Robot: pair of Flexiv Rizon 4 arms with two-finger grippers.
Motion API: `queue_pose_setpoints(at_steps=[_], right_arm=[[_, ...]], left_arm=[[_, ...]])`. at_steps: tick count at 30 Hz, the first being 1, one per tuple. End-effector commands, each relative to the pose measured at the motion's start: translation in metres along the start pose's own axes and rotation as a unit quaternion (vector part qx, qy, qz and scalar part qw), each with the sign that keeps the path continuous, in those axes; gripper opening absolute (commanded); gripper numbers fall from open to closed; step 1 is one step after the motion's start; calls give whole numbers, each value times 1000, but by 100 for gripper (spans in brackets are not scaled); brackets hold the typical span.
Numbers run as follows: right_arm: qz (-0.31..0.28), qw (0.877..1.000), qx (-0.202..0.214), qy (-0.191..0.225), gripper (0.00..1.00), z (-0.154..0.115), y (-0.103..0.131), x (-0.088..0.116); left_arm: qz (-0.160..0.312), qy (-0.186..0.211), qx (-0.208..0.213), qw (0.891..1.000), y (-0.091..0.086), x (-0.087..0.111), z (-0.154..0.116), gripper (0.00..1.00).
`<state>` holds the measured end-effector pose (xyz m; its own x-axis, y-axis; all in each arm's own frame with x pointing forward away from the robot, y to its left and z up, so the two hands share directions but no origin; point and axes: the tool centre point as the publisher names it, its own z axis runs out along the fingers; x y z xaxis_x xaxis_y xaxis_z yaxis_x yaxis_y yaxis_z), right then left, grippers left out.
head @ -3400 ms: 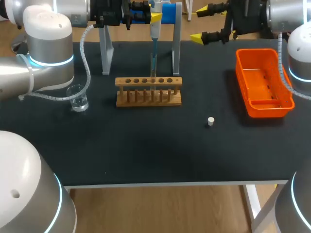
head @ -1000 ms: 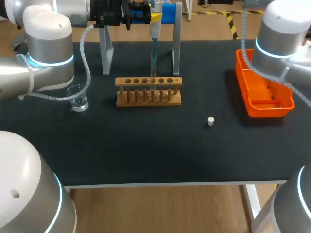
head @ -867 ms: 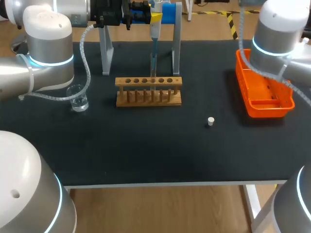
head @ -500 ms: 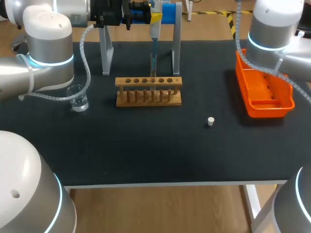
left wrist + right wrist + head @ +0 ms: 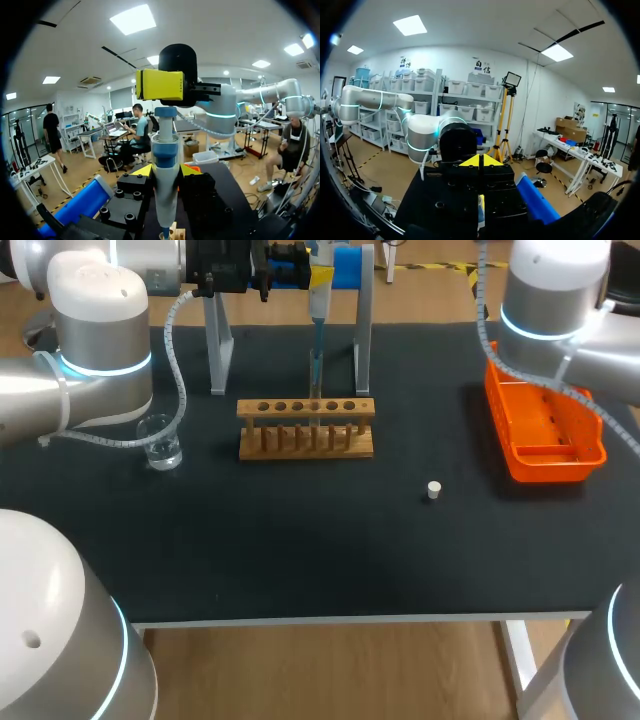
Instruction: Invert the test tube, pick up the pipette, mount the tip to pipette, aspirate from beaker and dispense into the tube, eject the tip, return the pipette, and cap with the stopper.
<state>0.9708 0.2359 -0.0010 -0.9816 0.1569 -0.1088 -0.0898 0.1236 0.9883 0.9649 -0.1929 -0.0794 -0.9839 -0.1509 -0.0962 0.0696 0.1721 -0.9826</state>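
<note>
**Pipette**: upper middle of the head view, upright in front of the grey stand. Its slim tip points down at the wooden rack. In the left wrist view its barrel stands between the yellow tips, with the right pincer's closed tips above them.

**Left pincer**: narrowed onto the pipette barrel, one yellow tip touching each side.

**Beaker**: left of the rack on the black table, well apart from both pincers.

**Stopper**: small and white, lying alone right of centre, between the rack and the orange tray.

**Change:**
- 3.4 s ago the right pincer showed at the top of the head view, spread wide beside the stand. It is now out of that view.
- The right arm has swung in over the tray's far end, at the upper right.
- The left arm, pipette, beaker and stopper are as before.

**Right pincer**: in its own wrist view the yellow tips are pressed together with nothing between them.
</note>
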Motion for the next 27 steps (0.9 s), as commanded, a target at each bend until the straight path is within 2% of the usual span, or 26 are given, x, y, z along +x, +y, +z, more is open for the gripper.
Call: queue_pose_setpoints(at_steps=[1, 27], right_arm=[[2, 1000, 0, 2, 0, 4, 0, -4], [23, 1000, 0, 8, 0, 10, -17, -5]], left_arm=[[0, 0, 0, 1000, 0, 0, 0, 0], [0, 0, 0, 1000, 0, 0, 0, 0]])
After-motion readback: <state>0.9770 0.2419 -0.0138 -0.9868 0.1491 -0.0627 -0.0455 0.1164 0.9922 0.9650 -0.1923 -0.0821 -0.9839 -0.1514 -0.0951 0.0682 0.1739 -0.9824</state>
